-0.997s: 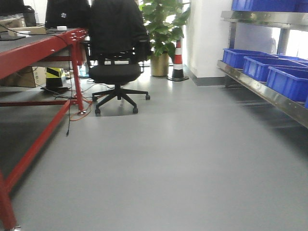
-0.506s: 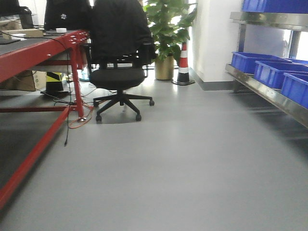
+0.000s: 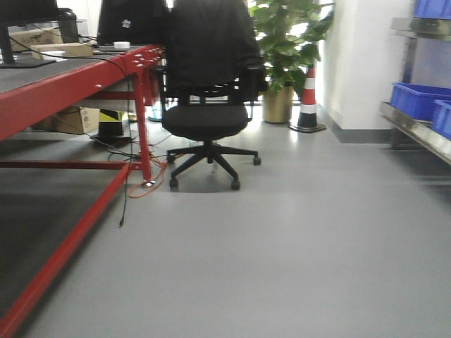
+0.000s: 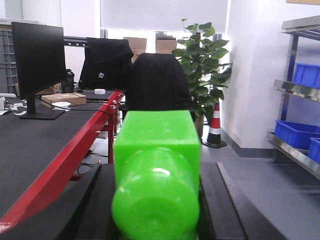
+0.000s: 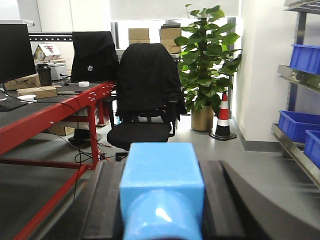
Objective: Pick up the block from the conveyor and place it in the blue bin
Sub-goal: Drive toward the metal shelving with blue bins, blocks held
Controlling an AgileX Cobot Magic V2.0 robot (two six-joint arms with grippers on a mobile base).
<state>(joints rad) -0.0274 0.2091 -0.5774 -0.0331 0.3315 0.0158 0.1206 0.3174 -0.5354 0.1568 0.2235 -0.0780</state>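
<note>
Blue bin [image 3: 417,101] (far right) partly off-frame.

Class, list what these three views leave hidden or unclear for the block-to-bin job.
- Left wrist: green block hides fingertips of left gripper.
- Right wrist: blue block hides fingertips of right gripper.
- Front: blue bin cut by right edge, inside unseen.
- Front: red table runs off left edge.

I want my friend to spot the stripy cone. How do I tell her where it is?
Find the white wall at the far end, then the leafy plant in a gold pot beside it. The cone stands on the floor just right of the pot, the only thing with red and white stripes.
</note>
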